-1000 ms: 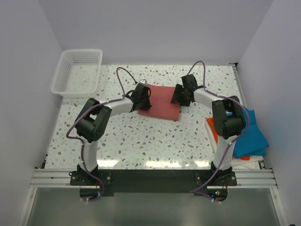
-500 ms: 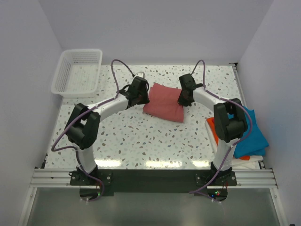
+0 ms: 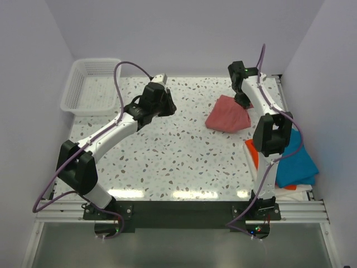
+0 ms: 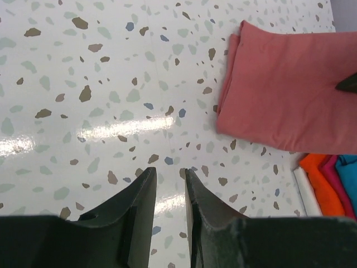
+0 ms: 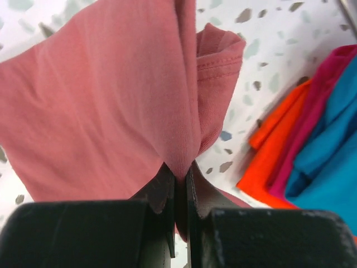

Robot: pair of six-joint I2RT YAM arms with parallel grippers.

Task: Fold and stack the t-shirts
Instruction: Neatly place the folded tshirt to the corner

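The folded salmon-red t-shirt (image 3: 227,114) hangs bunched at the back right of the table. My right gripper (image 3: 244,100) is shut on a pinched fold of it (image 5: 100,100), and the cloth comes up out of the jaws (image 5: 179,173). My left gripper (image 3: 167,106) is over bare table left of the shirt. Its jaws (image 4: 169,172) stand partly open with nothing between them. From there the shirt (image 4: 284,95) lies ahead to the right. A teal-blue t-shirt (image 3: 298,162) and an orange one (image 3: 252,153) lie piled at the right edge.
A white mesh basket (image 3: 92,84) stands at the back left corner. The pile at the right also shows a magenta layer (image 5: 312,106) between orange (image 5: 273,145) and teal (image 5: 329,139). White walls close in both sides and the back.
My left gripper has let go of the salmon-red shirt and risen. The right gripper has shut on the shirt and carried it toward the back right.
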